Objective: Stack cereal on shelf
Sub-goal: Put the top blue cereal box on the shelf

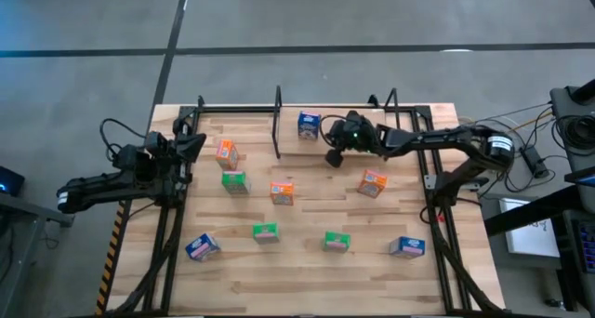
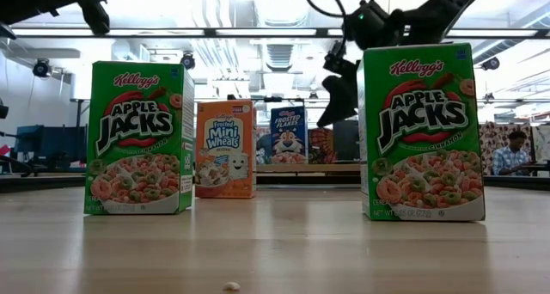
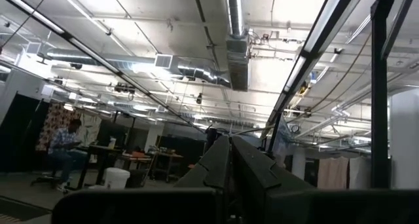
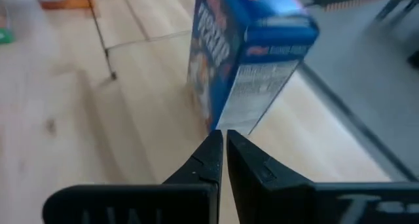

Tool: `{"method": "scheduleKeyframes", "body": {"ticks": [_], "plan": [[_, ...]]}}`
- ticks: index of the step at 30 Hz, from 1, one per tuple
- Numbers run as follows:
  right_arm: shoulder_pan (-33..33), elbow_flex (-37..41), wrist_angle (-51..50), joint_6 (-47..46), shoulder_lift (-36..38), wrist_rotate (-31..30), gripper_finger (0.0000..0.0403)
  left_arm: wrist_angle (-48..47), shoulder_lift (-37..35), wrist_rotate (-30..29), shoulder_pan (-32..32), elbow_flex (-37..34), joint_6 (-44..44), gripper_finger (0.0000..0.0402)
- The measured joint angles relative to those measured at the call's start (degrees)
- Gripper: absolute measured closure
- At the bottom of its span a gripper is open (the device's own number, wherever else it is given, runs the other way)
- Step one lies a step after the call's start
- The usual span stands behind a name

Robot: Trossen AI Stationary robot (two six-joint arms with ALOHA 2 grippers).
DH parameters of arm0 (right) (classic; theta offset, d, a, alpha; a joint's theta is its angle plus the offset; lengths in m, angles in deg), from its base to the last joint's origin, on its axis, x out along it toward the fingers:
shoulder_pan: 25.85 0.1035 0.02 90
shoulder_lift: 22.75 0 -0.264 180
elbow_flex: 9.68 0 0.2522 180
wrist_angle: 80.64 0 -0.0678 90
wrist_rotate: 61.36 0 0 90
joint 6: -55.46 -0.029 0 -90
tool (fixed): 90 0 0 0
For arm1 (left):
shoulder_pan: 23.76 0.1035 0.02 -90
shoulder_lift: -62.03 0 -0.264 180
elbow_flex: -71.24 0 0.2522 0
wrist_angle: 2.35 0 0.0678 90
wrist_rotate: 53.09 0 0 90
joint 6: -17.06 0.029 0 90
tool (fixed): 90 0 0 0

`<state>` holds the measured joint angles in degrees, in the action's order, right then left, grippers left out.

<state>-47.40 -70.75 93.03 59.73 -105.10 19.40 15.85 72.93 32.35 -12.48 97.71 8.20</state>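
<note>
My right wrist camera shows what the top camera can't: my right hand [image 4: 224, 145] is pressed together and empty, just beside the blue cereal box [image 4: 245, 54] standing on the shelf [image 1: 339, 143]. My left hand [image 1: 191, 146] is pressed together too, beside the shelf's left end

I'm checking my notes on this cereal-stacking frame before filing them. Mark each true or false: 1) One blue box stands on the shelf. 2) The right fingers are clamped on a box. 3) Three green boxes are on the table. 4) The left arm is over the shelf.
1) True: a blue box stands on the shelf.
2) False: the right gripper is shut on nothing, just short of that box.
3) True: green boxes.
4) False: the left gripper waits at the table's left edge.
</note>
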Motion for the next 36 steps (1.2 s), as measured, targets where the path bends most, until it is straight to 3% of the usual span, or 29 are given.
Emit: {"method": "scheduleKeyframes", "body": {"ticks": [19, 25, 29, 36], "plan": [[-3.1, 0.0, 17.3, 2.7, -7.7, 0.2, 0.0390, 0.2, 0.0, 0.0, 0.0, 0.0, 0.0, 0.0401], [-3.1, -0.2, 15.1, 1.3, -8.0, 0.3, 0.0390, 0.2, 0.0, 0.1, 0.0, 0.0, 0.0, 0.0401], [-2.3, -0.2, 12.8, -0.6, -7.9, 3.6, 0.0390, 0.1, 0.0, 0.1, 0.0, 0.0, 0.0, 0.0401], [-1.7, -0.2, 17.3, -0.8, -11.0, 3.7, 0.0390, 0.0, 0.0, 0.1, 0.0, 0.0, 0.0, 0.0401]]}}
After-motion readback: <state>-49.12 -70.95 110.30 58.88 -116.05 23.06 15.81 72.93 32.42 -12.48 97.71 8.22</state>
